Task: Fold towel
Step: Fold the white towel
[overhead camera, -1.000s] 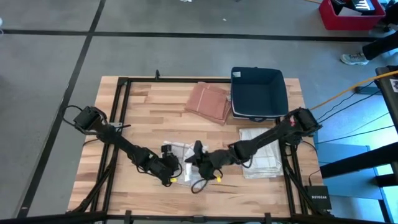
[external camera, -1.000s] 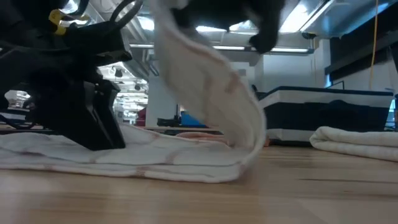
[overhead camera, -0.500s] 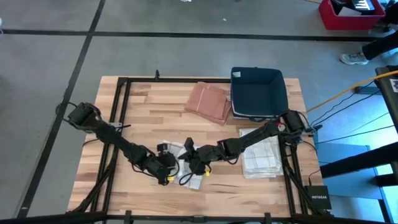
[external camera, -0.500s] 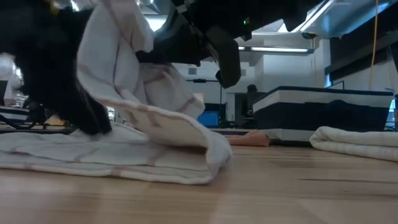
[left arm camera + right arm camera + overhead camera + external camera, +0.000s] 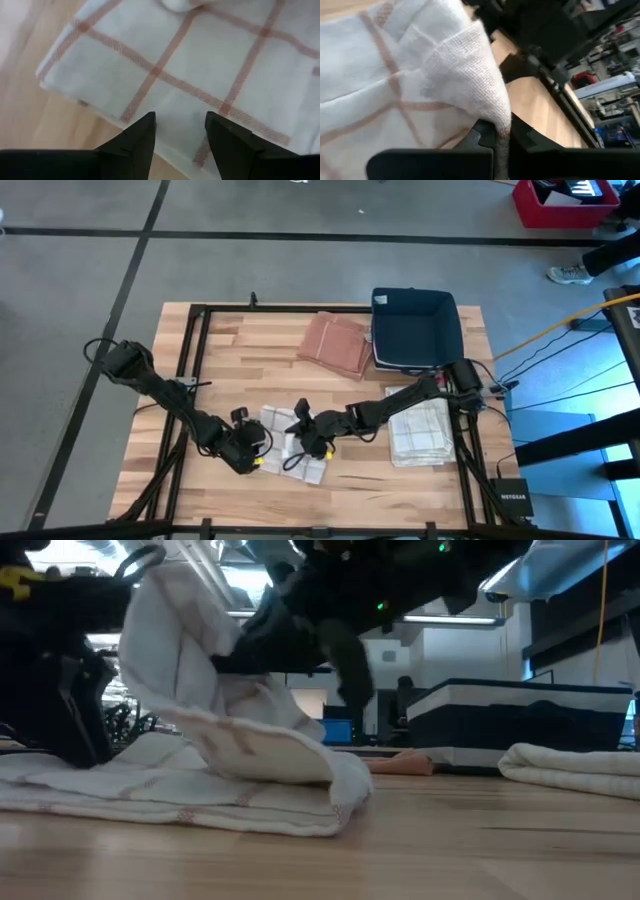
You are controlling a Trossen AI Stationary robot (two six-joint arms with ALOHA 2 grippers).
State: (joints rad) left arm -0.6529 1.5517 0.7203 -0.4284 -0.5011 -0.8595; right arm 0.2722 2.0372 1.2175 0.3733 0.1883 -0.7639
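Right gripper (image 5: 300, 442): I've got it clamped on the towel (image 5: 295, 448) corner, frame centre-low.
Left gripper (image 5: 252, 457): fingers apart, empty, beside it.

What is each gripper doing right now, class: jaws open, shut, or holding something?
Left gripper: open, empty, over the towel.
Right gripper: shut on the towel's lifted edge.

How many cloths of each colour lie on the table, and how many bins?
White checked towels: 2, one being folded, one folded at the right
Reddish-brown cloths: 1
Dark blue bins: 1
Total: 4
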